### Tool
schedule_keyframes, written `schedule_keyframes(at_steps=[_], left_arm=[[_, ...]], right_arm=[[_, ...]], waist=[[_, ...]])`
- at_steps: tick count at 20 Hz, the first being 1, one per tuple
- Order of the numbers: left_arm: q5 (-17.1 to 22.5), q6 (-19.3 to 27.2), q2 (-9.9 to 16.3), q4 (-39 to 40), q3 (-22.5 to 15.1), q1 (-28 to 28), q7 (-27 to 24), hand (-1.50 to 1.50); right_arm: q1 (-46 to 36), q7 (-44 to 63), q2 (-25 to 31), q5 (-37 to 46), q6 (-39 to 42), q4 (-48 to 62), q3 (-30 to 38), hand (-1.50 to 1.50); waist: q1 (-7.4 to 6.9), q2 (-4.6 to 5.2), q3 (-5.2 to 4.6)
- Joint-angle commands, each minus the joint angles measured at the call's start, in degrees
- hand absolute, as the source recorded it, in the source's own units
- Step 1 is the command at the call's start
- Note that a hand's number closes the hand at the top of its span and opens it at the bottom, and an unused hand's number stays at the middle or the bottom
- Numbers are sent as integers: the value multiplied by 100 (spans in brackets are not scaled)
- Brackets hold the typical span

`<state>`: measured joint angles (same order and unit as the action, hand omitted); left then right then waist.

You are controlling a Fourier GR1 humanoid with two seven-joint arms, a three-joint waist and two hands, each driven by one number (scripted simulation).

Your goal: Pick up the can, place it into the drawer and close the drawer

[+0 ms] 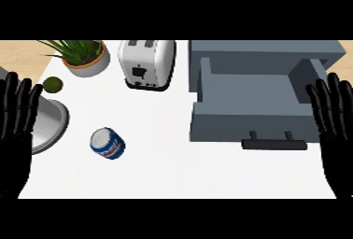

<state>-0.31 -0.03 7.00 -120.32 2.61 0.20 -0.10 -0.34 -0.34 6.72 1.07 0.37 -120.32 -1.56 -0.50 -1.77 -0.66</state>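
Both hands, left hand [17,126] and right hand [334,121], rest with fingers straight; we approach the can [108,143] near the counter's [172,172] left edge, not yet touching it.

A single head view looks steeply down on the white counter [179,172], which fills most of the frame from the lower edge upward. The camera sits above the counter's near side and faces away from the robot, so far things land in the upper part: the plant [81,53] at upper left, the toaster [146,63] at upper centre, the open grey drawer [255,105] at right (no second view shares this scene).
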Motion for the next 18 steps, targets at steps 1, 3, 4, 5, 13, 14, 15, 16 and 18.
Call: schedule_keyframes(at_steps=[1,3,4,5,13,14,15,16,18], left_arm=[[641,-698,125,132,-251,-122,-231,-150],[1565,-1762,340,-16,-880,-307,-154,-150],[1859,-2219,471,-18,-1083,-341,-304,-150],[2110,-2585,509,-15,-1415,-437,-291,-150],[3628,-5287,2752,972,-956,92,-181,-150],[3901,-5556,3039,1142,-733,127,-220,-150],[4125,-5871,3394,1410,-329,-31,-364,-150],[4038,-6133,3367,1656,-379,-38,-452,-150],[4365,-6640,3660,2124,-31,-47,-677,-150]], right_arm=[[224,-16,31,88,50,-454,-114,-150],[-41,-36,-56,-12,0,-90,-71,-150],[-78,-32,-65,-17,-36,-72,-23,-150],[-66,-139,-93,-6,5,-4,-107,-150],[499,913,-106,-92,-264,413,248,-150],[494,962,-21,-123,-243,417,369,-150],[529,1079,36,-255,-194,183,444,-150],[643,1078,-101,-62,-268,168,207,-150],[1055,960,-68,-201,-144,-86,293,-150]], waist=[[127,159,60],[224,170,45],[316,183,27],[449,218,28],[147,220,53],[116,209,57],[150,201,56],[110,189,59],[119,179,61]])
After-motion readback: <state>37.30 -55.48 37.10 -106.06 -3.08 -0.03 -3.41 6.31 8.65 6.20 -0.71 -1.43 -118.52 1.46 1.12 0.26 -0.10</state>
